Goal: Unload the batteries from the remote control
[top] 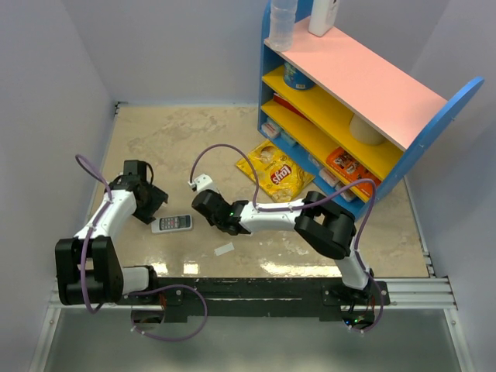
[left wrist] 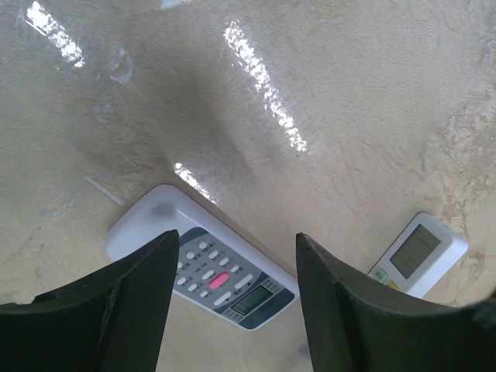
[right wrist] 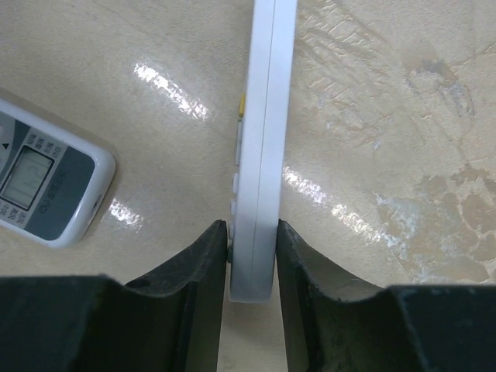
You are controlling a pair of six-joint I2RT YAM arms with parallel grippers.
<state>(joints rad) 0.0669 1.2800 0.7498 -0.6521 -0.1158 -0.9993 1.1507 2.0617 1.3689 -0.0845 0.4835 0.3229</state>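
The remote control (top: pixel 171 223), white with a grey button panel and a small screen, lies face up on the table; in the left wrist view this remote control (left wrist: pixel 225 279) shows between my fingers. My left gripper (top: pixel 151 203) (left wrist: pixel 236 256) hangs open just above its left end, touching nothing. My right gripper (top: pixel 203 194) (right wrist: pixel 252 232) is shut on the near end of a second, smaller white remote (right wrist: pixel 263 139) (left wrist: pixel 418 254), which is turned on its edge with its buttons against the left finger. The batteries are hidden.
A yellow chip bag (top: pixel 275 172) lies behind the right arm. A blue shelf unit (top: pixel 356 77) with a pink top and stocked yellow shelves fills the back right. A small white scrap (top: pixel 224 249) lies near the front. Walls close in the left and back.
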